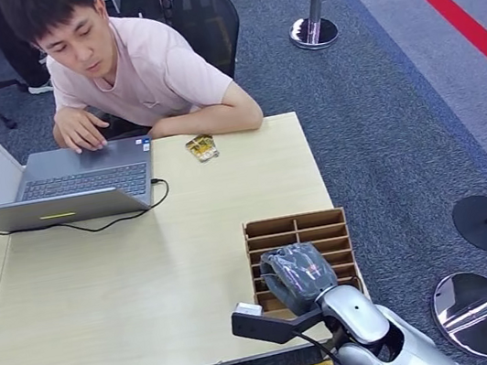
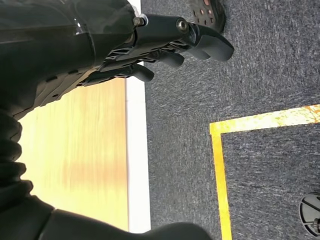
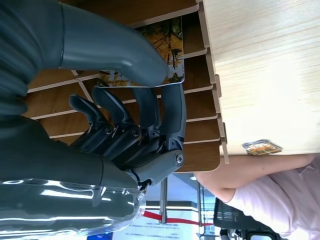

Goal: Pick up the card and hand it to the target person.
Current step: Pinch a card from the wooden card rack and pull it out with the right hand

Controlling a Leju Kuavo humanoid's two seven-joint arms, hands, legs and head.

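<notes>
Your right robot hand (image 3: pixel 128 125) curls over the thin, stiff, slippery card (image 3: pixel 171 47) without gripping; pinch its exposed edge, toward 12 o'clock.

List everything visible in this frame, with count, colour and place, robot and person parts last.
Table: one, light wood, centre.
Laptop: one, grey, open, far left of the table.
Cable: one, black, beside the laptop.
Card holder: one, brown slotted, near right table edge.
Card in the holder: one, yellow-printed, by the right hand's thumb.
Card on the table: one, yellow-green, near the person's arm.
Stanchion bases: three, on grey carpet.
Office chairs: two, black, one behind the seated person, one at top left.
Persons: two, one in a pink shirt, leaning on the table, one in dark trousers, standing behind, partly in view.
Left hand: dark, above the carpet.
Right hand: grey, over the holder.
</notes>
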